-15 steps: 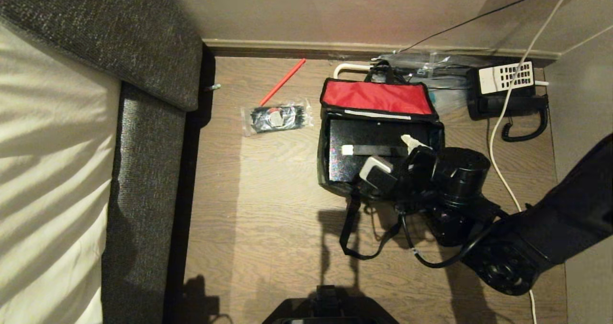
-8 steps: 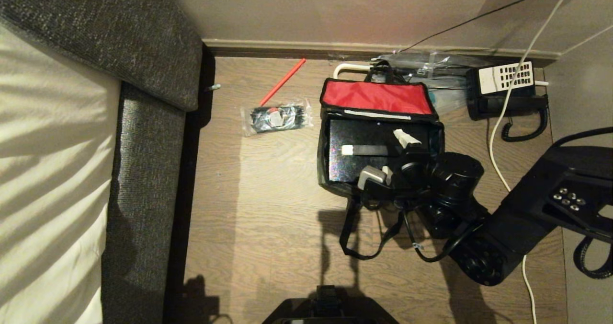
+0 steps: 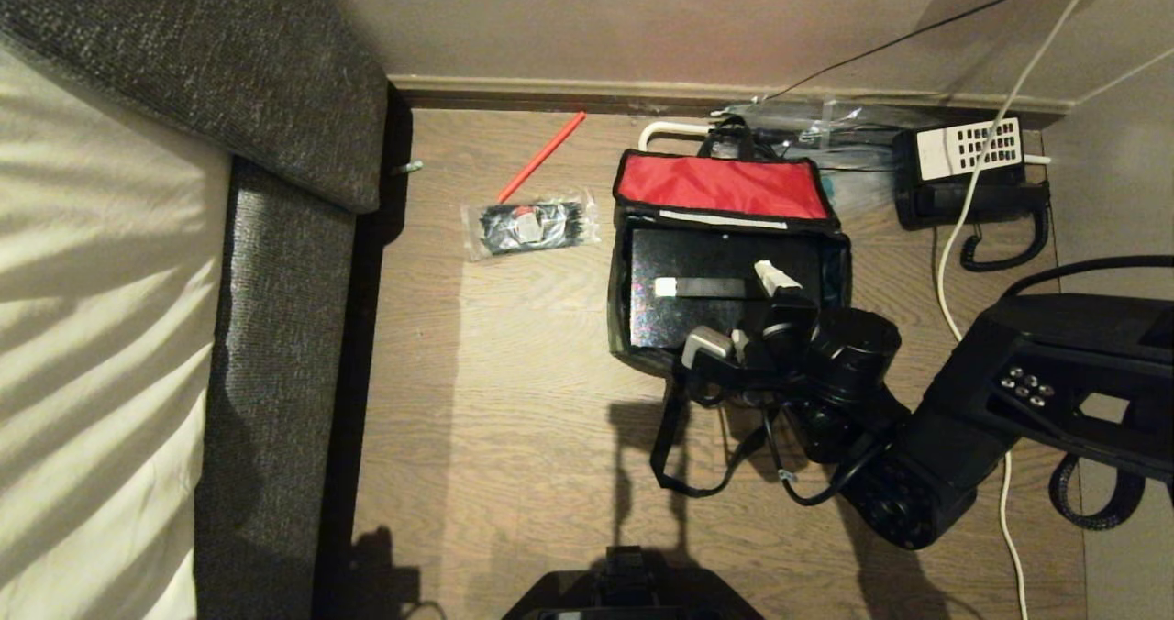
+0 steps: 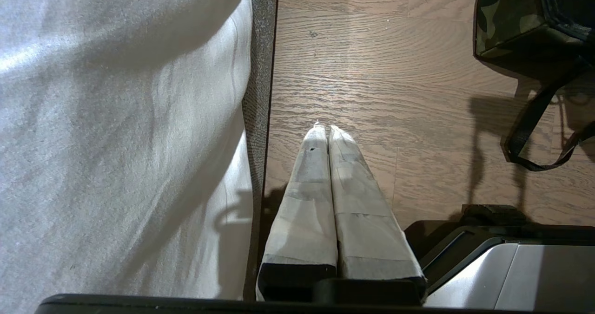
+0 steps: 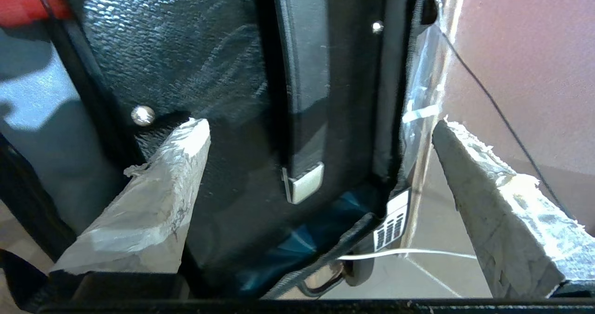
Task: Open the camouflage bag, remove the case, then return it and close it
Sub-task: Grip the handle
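**Right gripper spread wide over the case in the open bag**

Nearest, the left gripper (image 4: 324,133) is seen parked low beside the bed edge, its taped fingers pressed together with nothing between them. Further out, a black strap handle (image 3: 683,446) of the bag is looped on the wooden floor (image 3: 514,372). Above it, the right gripper (image 3: 738,313) is held over the near right part of the bag's opening, its pale fingers (image 5: 158,198) spread wide and empty. Beneath them the flat black speckled hard case (image 3: 706,313) is seen lying inside the rectangular camouflage fabric bag (image 3: 633,345), its black handle strap (image 5: 304,95) between the fingertips in the right wrist view. Beyond, the bag's red-lined lid (image 3: 720,187) is folded back towards the wall. Farther right, a black telephone with a white keypad (image 3: 972,175) is placed by the skirting.
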Tool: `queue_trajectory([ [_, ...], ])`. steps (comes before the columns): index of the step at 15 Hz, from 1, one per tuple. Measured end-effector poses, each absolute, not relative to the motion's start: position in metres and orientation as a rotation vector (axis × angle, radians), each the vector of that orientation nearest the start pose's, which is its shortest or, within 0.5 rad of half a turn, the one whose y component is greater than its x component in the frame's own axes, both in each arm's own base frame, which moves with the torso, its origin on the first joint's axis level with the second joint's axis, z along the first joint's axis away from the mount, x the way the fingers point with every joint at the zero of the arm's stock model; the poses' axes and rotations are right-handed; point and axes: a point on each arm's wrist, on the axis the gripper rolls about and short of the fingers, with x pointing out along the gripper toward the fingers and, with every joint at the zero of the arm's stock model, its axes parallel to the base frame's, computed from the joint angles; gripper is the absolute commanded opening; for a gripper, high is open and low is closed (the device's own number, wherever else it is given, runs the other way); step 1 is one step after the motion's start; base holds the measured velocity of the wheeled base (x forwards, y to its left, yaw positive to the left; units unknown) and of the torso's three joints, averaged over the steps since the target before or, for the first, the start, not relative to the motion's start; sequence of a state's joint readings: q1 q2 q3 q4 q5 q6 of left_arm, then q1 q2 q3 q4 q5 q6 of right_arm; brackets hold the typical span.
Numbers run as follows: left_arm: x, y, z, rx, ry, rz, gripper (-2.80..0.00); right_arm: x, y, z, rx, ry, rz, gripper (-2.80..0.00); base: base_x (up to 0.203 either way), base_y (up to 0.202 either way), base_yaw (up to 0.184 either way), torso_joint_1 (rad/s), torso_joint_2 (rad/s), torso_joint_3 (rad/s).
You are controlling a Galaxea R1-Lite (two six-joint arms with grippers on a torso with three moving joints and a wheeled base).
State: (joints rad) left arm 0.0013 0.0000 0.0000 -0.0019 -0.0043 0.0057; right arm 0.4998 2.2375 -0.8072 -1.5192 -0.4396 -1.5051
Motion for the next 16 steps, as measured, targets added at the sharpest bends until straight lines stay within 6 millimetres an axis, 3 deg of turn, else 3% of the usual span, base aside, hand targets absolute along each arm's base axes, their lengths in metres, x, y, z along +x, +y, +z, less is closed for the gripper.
queue_trajectory([
  [16, -0.023, 0.000, 0.076, 0.006, -0.002, -0.003, -2.80, 0.369, 0.183, 0.068, -1.279, -0.084, -0.083, 0.00, 0.000, 0.000, 0.000, 0.000, 0.00, 0.000],
])
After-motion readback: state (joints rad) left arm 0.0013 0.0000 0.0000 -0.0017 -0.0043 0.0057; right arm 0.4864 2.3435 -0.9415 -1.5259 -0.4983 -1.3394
